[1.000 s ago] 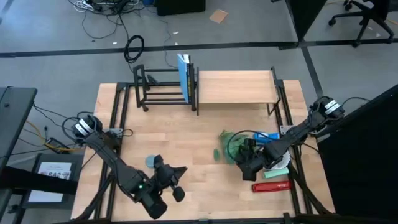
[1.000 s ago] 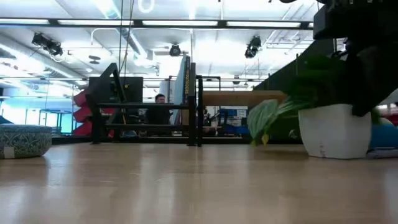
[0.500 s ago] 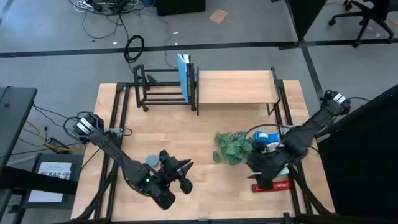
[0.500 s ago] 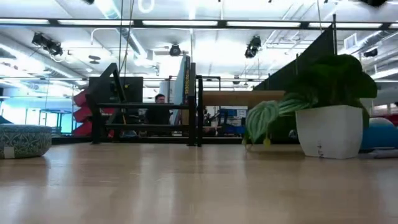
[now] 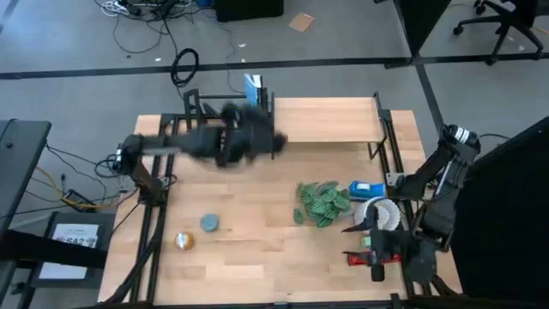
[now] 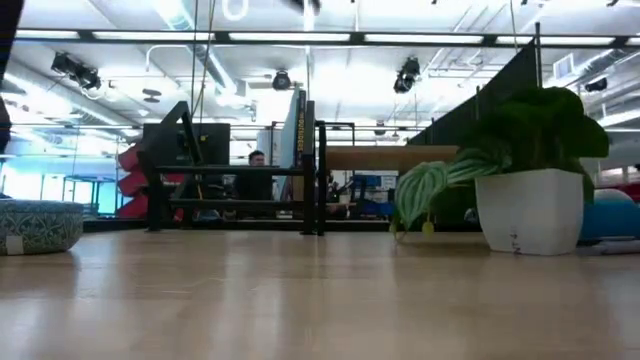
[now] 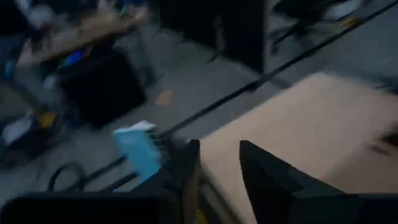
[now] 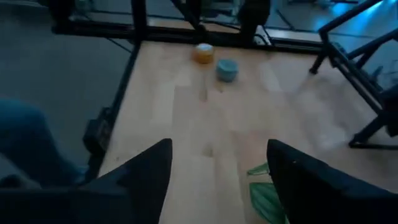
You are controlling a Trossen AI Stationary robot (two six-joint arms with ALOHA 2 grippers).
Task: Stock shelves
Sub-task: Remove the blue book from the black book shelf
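1. High view: the left arm reaches far across the bench (image 5: pixel 257 249), stretched level from its base at the left edge, and its left claw (image 5: pixel 273 142) shows blurred just in front of the black rod rack (image 5: pixel 225 120), at the seam where the rack meets the plank-top stand (image 5: pixel 326 118). An upright blue book (image 5: pixel 254 105) stands at the rack's right end, just behind the claw. The right arm is folded back at the bench's right front corner, its right claw (image 5: pixel 375 273) near the edge, well apart from both shelves. By it stand a white-potted leafy plant (image 5: pixel 324 202), a blue item (image 5: pixel 367 190) and a red flat item (image 5: pixel 358 257). A small teal round object (image 5: pixel 209 223) and a gold one (image 5: pixel 182 241) lie front left.

2. Low view: neither claw shows. The rack (image 6: pixel 235 180) and stand (image 6: pixel 390 158) are at the far side; the plant (image 6: pixel 530 170) is on the right and a patterned round container (image 6: pixel 38 226) on the left. A person sits beyond.

3. Left wrist view: the left claw's fingers (image 7: pixel 186 171) are parted, holding nothing, above the plank top (image 7: pixel 298 134), with the blue book (image 7: pixel 140 149) just beside them.

4. Right wrist view: the right claw's fingers (image 8: pixel 146 177) are spread wide and empty, over bare bench; the teal object (image 8: pixel 226 70) and gold one (image 8: pixel 203 53) lie far off.
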